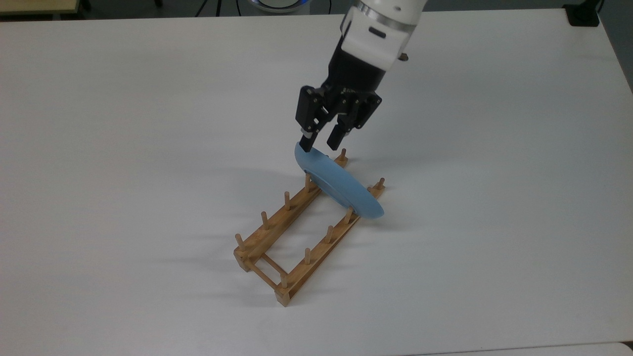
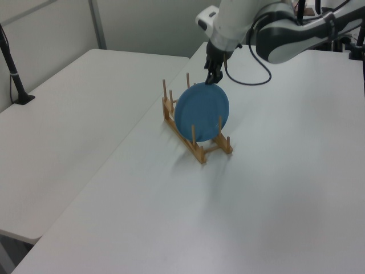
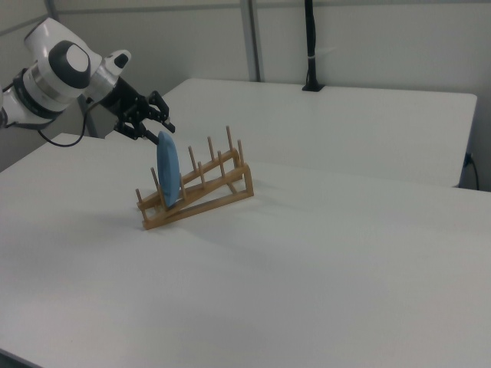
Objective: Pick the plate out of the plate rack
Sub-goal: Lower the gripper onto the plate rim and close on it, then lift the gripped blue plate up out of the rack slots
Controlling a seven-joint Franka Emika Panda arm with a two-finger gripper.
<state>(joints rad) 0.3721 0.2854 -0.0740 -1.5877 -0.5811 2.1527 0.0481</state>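
1. White bench (image 1: 123, 148) carries everything you see.
2. Nearest to you in the top view is the empty end of the plate rack (image 1: 292, 237), which lies on the bench.
3. Farther along the rack, the plate (image 1: 341, 185) stands on edge between the pegs.
4. Behind it, your tool (image 1: 321, 143) hangs at the plate's upper rim, fingers narrowly apart, one on each side, not clamped.

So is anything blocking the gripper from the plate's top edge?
Nothing visible does. The gripper, fingers open, sits right at the top rim of the plate, which stands upright in the plate rack; the rack's pegs are lower down.
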